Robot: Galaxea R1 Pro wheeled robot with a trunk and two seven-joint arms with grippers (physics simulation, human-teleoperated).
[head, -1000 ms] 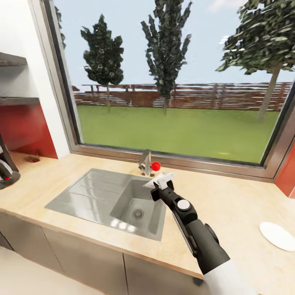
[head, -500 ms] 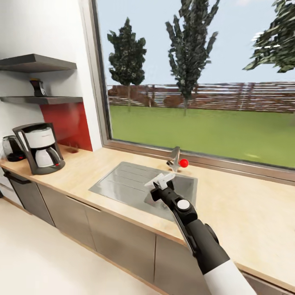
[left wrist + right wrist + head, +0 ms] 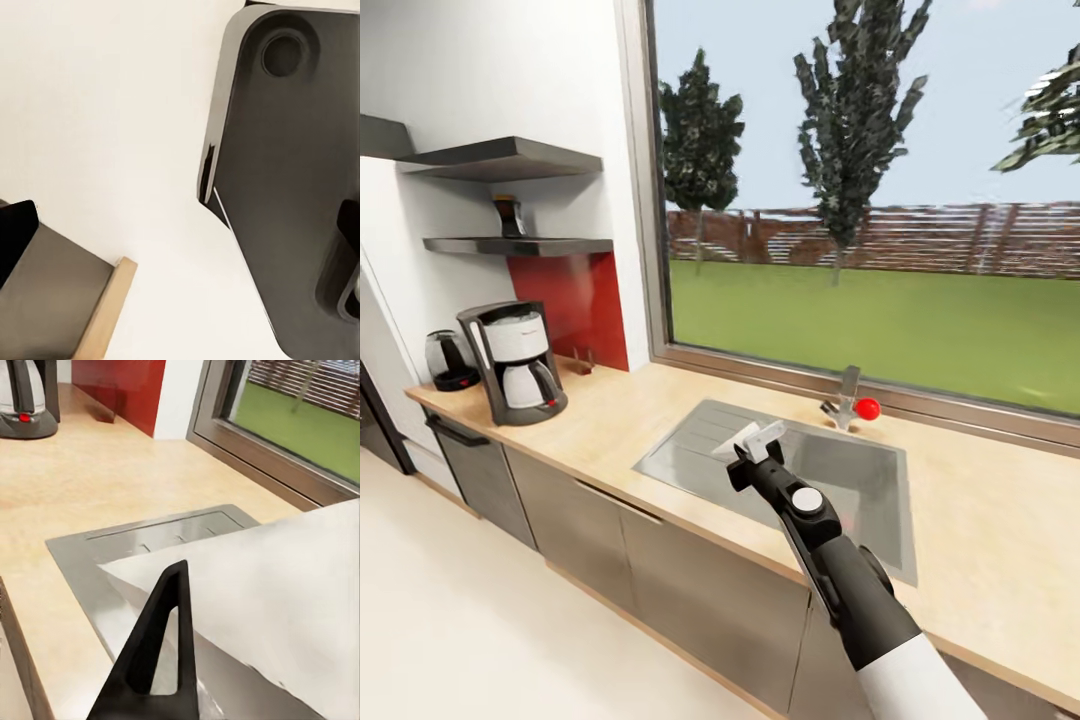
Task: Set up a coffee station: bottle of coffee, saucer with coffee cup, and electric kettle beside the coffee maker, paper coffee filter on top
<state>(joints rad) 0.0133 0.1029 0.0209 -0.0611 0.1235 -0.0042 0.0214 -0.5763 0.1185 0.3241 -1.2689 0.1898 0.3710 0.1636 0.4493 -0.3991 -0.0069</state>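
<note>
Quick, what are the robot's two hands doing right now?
Left gripper: cannot be told.
Right gripper: shut on the white paper coffee filter.

**Surfaces in play: wood, steel, paper**

Matt light wood-grain countertop (image 3: 610,420), brushed steel sink (image 3: 830,480) sunk in it. Glossy grey cabinet fronts (image 3: 690,580) below. Between the jaws, a white matt paper filter (image 3: 270,592). The finger (image 3: 161,652) beside it looks smooth black plastic.
</note>
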